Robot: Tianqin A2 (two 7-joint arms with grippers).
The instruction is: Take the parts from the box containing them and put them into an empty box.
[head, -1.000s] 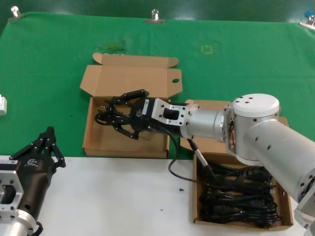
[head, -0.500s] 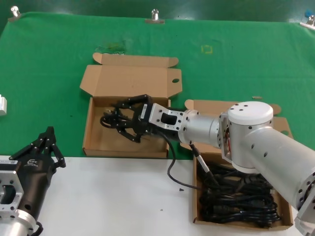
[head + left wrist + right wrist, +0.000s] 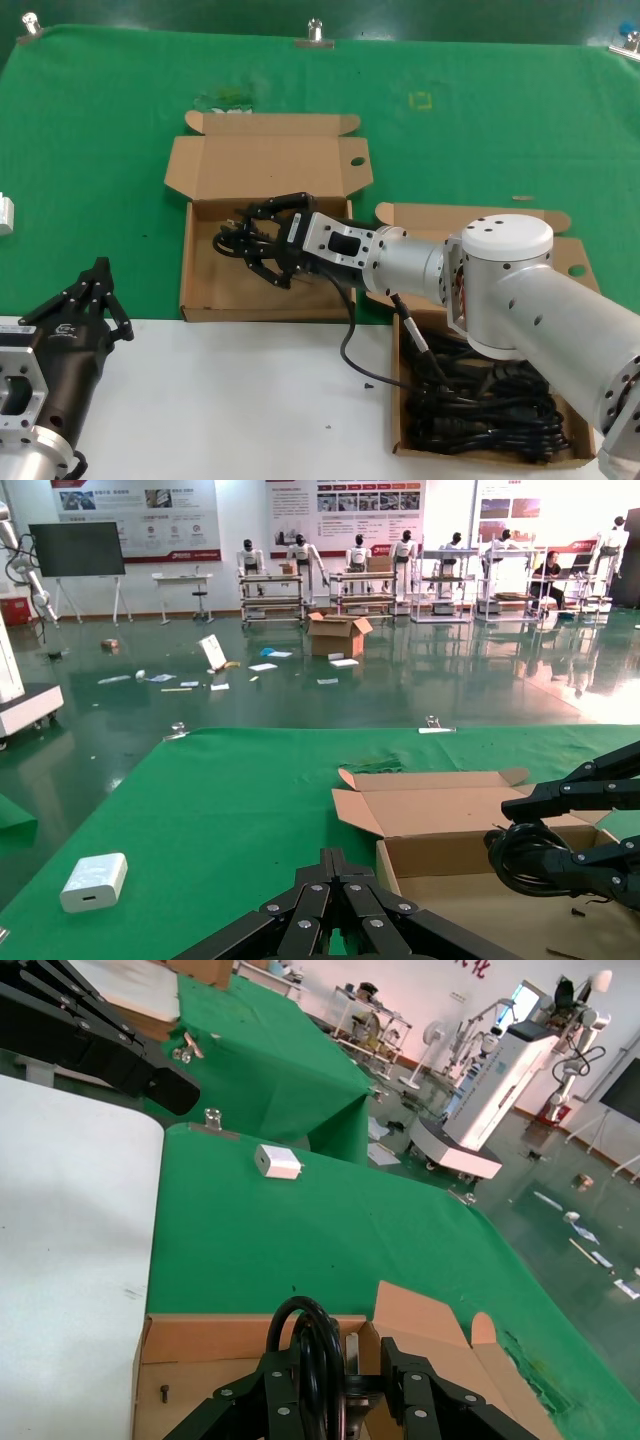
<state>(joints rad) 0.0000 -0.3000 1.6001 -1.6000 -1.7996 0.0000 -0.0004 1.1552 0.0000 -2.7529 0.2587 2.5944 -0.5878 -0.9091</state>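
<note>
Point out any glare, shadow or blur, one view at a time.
Head view: even light, the cord sharp in the right pincer. Left wrist view: the hall floor mirrors the ceiling lights. Right wrist view: the background is washed out and soft.

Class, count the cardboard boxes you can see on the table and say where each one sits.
2. One open box lies on the green cloth ahead of the robot, with the right hand over it. The other box sits nearer on the robot's right, full of black cords.

My right arm reaches out to the left, and my right gripper [image 3: 250, 247] squeezes something. My left gripper [image 3: 95, 290] waits high, fingers together.
</note>
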